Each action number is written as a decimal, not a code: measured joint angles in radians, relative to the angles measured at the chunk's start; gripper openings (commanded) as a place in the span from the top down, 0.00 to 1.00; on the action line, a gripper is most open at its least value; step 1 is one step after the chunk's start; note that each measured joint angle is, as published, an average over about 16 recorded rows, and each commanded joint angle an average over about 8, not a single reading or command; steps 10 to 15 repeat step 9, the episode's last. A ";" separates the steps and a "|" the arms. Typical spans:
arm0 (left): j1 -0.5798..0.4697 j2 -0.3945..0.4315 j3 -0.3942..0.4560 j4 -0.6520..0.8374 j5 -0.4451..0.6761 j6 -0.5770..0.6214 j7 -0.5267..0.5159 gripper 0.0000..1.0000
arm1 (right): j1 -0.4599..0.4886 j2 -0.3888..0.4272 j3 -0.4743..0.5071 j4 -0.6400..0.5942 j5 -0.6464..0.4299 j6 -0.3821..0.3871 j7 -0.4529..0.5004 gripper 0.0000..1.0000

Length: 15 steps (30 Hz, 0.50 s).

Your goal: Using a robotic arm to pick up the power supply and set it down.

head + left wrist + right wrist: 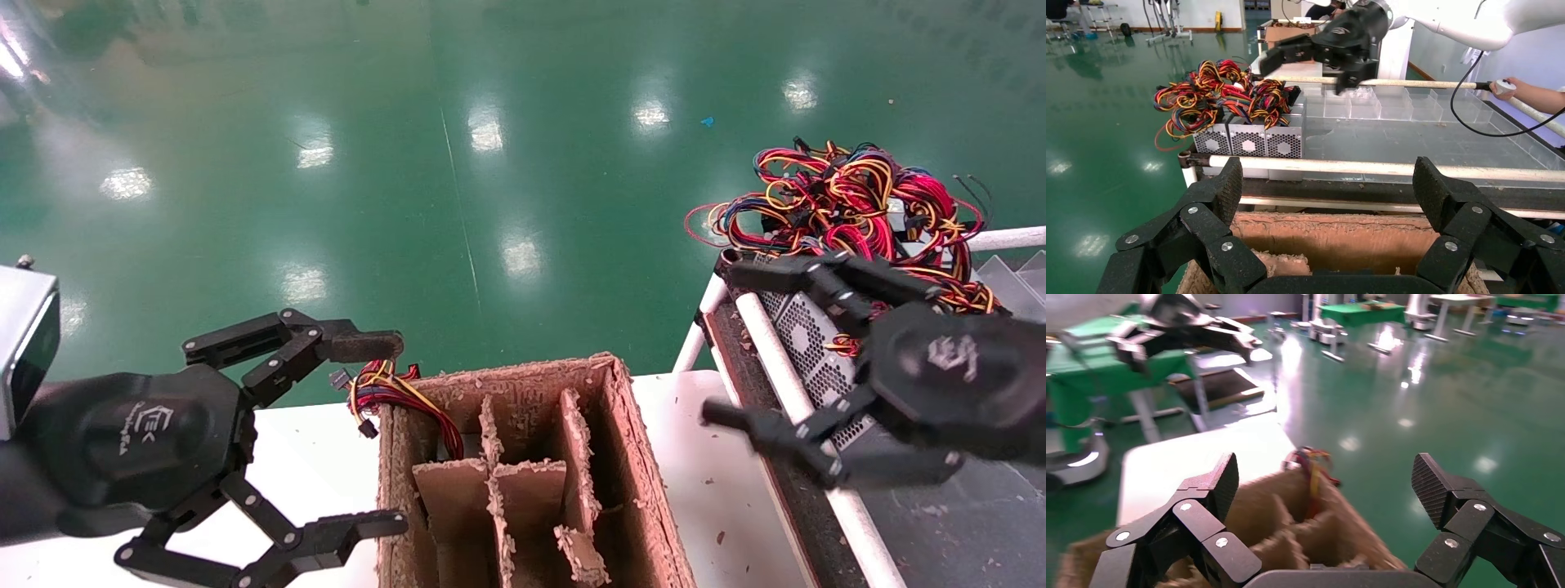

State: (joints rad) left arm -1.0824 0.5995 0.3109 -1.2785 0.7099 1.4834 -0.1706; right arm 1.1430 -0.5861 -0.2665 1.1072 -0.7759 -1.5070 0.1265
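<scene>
a factory or workshop hall: glossy green floor (458, 163) mirroring ceiling lights, work tables (1358, 312) across the room, wired power supplies (1248, 138) racked.

Both grippers, the left gripper (392, 433) and the right gripper (719, 347), were matte black, with linkage fingers (1223, 190) pinned by silver screws, ribbed pads and white logos; a white arm (1474, 21) trailed a black cable.

Worn cardboard divider box (523, 457) on white table (310, 457); glossy green floor (409, 163) beyond
</scene>
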 measured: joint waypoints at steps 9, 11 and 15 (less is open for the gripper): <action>0.000 0.000 0.000 0.000 0.000 0.000 0.000 0.00 | -0.042 -0.015 -0.008 0.109 0.028 0.007 0.038 0.00; 0.000 0.000 0.000 0.000 0.000 0.000 0.000 0.00 | -0.042 -0.015 -0.008 0.109 0.028 0.007 0.038 0.00; 0.000 0.000 0.000 0.000 0.000 0.000 0.000 0.00 | -0.042 -0.015 -0.008 0.109 0.028 0.007 0.038 0.00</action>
